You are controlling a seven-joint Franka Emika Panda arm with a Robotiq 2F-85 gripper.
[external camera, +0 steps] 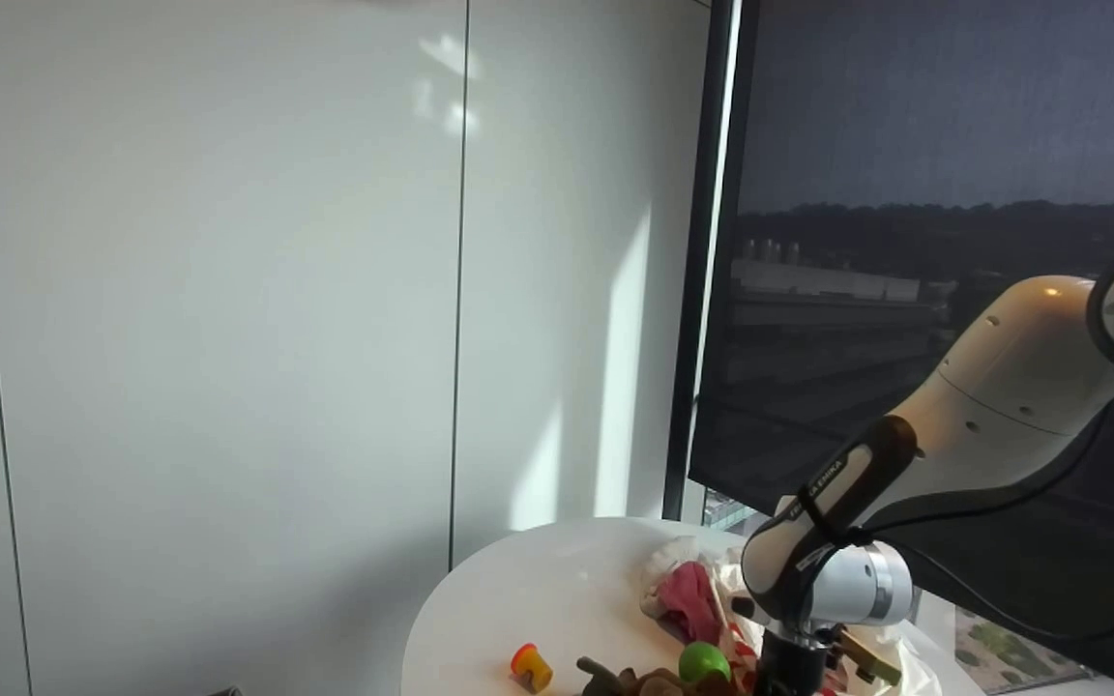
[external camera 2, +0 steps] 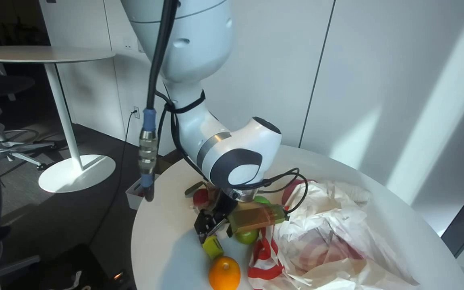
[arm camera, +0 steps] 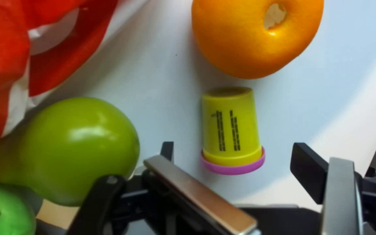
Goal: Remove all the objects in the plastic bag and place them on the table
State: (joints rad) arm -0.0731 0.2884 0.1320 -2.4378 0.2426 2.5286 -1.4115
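Observation:
My gripper (arm camera: 233, 160) is open, its fingers either side of the pink-lidded end of a yellow tub (arm camera: 230, 127), touching neither side. The tub lies on the white table (external camera 2: 167, 225). A green pear (arm camera: 80, 147) and a green apple (arm camera: 2, 212) lie left of the gripper in the wrist view. The crinkled plastic bag (external camera 2: 332, 213), with red stripes, spreads on the table; reddish shapes show through its film. In an exterior view, a pink piece (external camera: 688, 594) lies by the bag, and an orange-yellow tub with red end (external camera: 532, 669) lies apart.
An orange (arm camera: 253, 39) lies just beyond the yellow tub's base; it also shows in an exterior view (external camera 2: 224, 274). A brown plush piece (external camera: 659, 686) lies by the apple. A red piece (external camera 2: 201, 197) sits behind the gripper. The table's edge is right of the gripper in the wrist view.

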